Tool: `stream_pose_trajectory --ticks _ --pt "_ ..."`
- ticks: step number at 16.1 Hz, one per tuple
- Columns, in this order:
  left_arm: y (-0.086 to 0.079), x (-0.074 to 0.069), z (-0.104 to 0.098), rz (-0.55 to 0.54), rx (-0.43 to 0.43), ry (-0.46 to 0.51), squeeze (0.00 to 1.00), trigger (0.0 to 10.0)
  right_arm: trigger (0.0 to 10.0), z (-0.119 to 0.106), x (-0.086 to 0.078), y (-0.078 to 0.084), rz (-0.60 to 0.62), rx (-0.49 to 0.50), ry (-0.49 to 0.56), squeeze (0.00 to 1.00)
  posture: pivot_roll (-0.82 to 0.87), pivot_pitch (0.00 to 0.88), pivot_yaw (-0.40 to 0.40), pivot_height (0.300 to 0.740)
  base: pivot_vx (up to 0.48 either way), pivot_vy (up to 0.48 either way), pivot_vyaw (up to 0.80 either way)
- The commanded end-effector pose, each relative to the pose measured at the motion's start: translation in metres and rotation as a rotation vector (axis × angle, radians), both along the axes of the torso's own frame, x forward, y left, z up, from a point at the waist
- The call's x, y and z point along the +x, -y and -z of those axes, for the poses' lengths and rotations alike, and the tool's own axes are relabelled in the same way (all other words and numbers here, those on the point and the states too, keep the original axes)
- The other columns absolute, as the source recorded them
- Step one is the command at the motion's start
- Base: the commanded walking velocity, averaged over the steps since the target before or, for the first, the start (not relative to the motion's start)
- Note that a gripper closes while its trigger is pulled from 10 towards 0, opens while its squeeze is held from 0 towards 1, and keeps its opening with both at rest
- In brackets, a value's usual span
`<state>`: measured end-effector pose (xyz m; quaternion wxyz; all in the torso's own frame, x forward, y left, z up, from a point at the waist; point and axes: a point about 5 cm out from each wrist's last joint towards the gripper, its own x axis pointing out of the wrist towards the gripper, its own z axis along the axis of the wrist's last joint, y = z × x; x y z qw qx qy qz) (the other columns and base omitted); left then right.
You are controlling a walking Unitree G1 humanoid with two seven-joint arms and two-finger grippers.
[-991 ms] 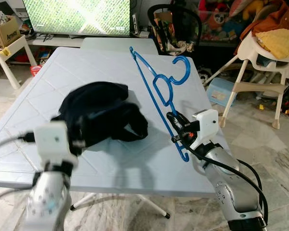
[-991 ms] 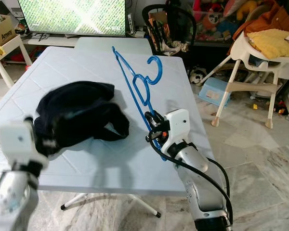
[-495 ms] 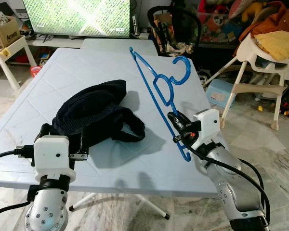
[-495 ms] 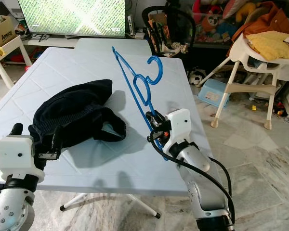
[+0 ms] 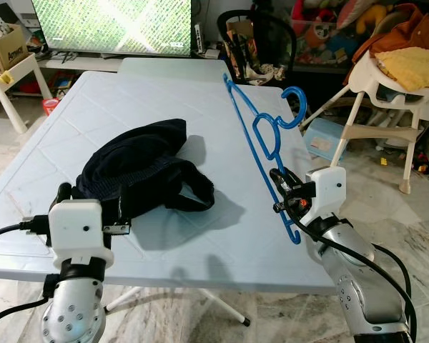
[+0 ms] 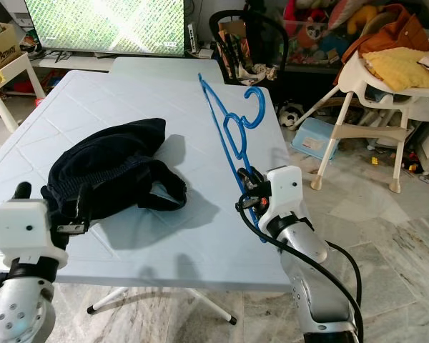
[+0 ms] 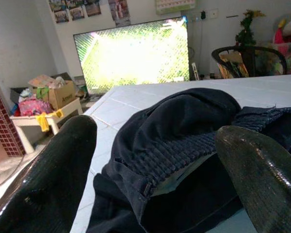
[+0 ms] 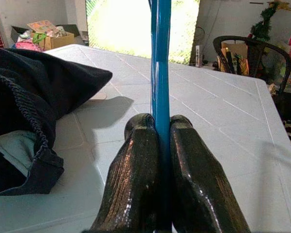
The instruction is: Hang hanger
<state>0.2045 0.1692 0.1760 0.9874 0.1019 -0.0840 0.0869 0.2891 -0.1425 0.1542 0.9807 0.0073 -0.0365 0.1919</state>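
Hanger (image 5: 261, 136), blue plastic, is raised above the white table (image 5: 129, 100), tilted, with its hook uppermost over the table's right edge. Right gripper (image 8: 156, 131) has both black fingers pressed flat on the hanger's shoulder arm, near the table's right front corner. Dark garment (image 5: 139, 171) lies crumpled on the table, well left of the hanger. Left gripper (image 7: 155, 160) sits at the table's front edge, jaws spread wide around the garment's ribbed hem without touching it.

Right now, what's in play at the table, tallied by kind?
Blue hanger, pinched in the right hand: 1
Dark garment on the table, before the open left hand: 1
Total: 2
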Motion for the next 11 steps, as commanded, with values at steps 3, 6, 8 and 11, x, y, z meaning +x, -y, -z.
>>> stream_pose_trajectory --ticks 3,6,8,11 --pt "0.003 0.009 0.003 0.006 -0.007 -0.022 0.00 10.0 10.0 -0.008 -0.003 0.005 0.036 0.002 0.014 0.00 0.03 0.035 -0.063 0.740 0.000 0.000 0.00" --pt "0.009 0.013 0.004 0.030 -0.018 -0.022 0.00 10.0 10.0 -0.008 -0.003 0.007 0.038 0.000 0.010 0.00 0.03 0.034 -0.062 0.740 0.000 0.000 -0.16" --pt "0.010 0.015 0.003 0.033 -0.013 -0.020 0.00 10.0 10.0 -0.009 -0.003 0.006 0.036 0.001 0.011 0.00 0.02 0.035 -0.062 0.740 0.000 0.000 0.00" --pt "0.013 0.020 0.002 0.036 0.009 -0.034 0.00 10.0 10.0 -0.008 -0.004 0.004 0.027 -0.001 0.007 0.00 0.02 0.037 -0.061 0.740 -0.080 0.000 0.00"
